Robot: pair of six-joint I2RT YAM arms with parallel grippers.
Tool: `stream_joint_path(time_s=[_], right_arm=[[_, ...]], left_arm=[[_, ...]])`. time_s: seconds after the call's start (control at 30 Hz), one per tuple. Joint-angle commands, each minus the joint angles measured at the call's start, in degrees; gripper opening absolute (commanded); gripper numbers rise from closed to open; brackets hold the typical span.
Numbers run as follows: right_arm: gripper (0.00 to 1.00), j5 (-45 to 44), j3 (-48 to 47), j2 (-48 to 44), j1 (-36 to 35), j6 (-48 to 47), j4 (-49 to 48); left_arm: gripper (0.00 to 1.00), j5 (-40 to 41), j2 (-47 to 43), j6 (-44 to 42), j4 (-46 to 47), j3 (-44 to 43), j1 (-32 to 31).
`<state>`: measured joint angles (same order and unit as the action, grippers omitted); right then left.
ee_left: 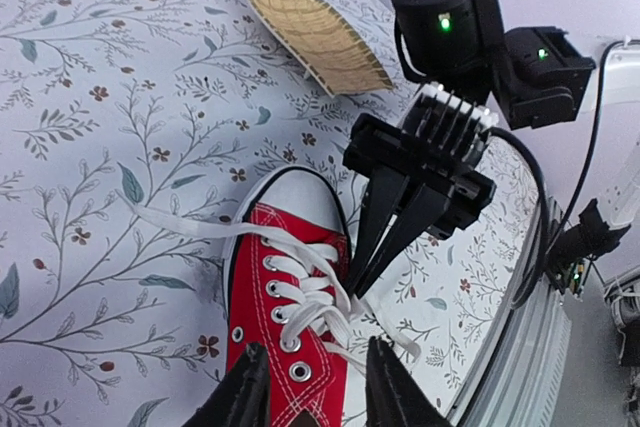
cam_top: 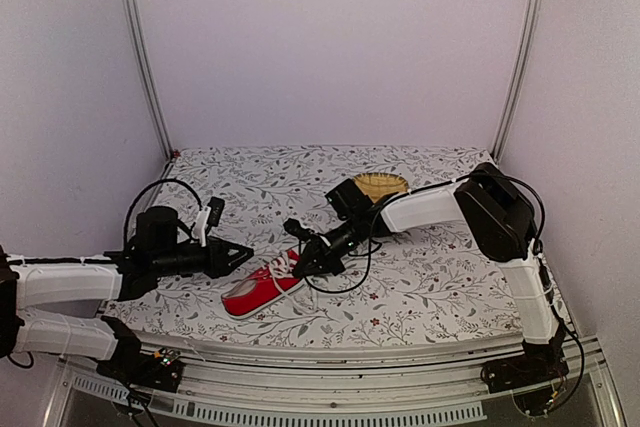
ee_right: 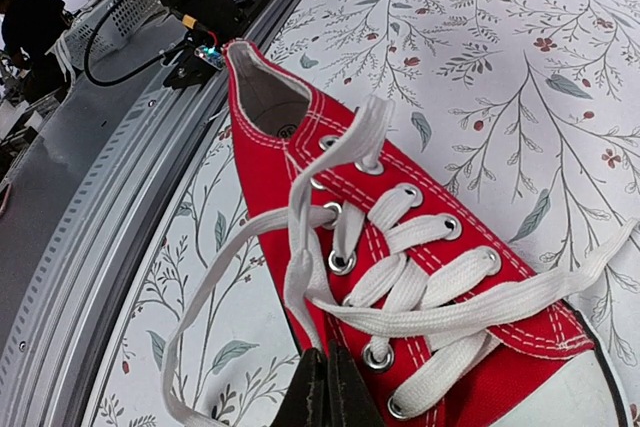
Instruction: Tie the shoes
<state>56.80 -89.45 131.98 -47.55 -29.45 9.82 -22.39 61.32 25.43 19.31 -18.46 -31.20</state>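
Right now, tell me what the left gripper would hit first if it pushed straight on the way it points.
Probably the red sneaker: its laced top lies right ahead of the open left gripper. The right gripper, shut on a white lace, sits just beyond; depth is unclear.

The top camera sits high behind both arms, faces the far wall and looks down on the whole floral table (cam_top: 420, 287). The left wrist camera, close and low, looks right and far across the red sneaker (ee_left: 285, 327) toward the right gripper (ee_left: 352, 292). The right wrist camera, closer still, looks back along the sneaker toward the table's near left edge. All three views share the white laces (ee_right: 400, 287).
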Motion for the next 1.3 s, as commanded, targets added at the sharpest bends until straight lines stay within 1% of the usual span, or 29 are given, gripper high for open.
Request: stream_joint_path(time_s=[0.0, 0.17, 0.33, 0.6, 0.83, 1.07, 1.13, 1.27], right_arm=[[0.02, 0.03, 0.03, -2.22, 0.24, 0.18, -0.95], [0.02, -0.46, -0.64, -1.92, 0.24, 0.65, -1.03], [0.02, -0.85, -2.56, -1.28, 0.23, 0.71, -0.30], [0.02, -0.31, -7.03, 1.22, 0.26, -0.07, 2.74], [0.02, -0.28, -8.18, 1.92, 0.21, -0.30, 3.53], [0.02, -0.52, -9.78, 2.05, -0.13, 0.05, 4.23], [0.02, -0.62, -10.22, 4.01, -0.30, 0.16, 4.42], [0.02, -1.14, -11.30, 4.63, -0.94, 0.04, 4.93]], left_arm=[[0.30, -3.82, 3.21, 0.39, -0.70, -0.70, -2.14], [0.22, -2.70, 9.17, -2.95, -2.76, -4.41, -2.97], [0.18, -1.07, 13.81, -4.53, -5.08, -7.82, -2.86], [0.18, -1.20, 14.49, -4.95, -4.24, -8.11, -2.74], [0.21, -3.97, 14.87, -4.82, -2.11, -7.13, -2.55], [0.21, -4.06, 14.96, -5.03, -1.61, -6.01, -1.97], [0.23, -4.22, 14.76, -5.42, -1.65, -5.74, -1.57], [0.26, -5.87, 14.72, -6.09, -1.59, -5.37, -0.90]])
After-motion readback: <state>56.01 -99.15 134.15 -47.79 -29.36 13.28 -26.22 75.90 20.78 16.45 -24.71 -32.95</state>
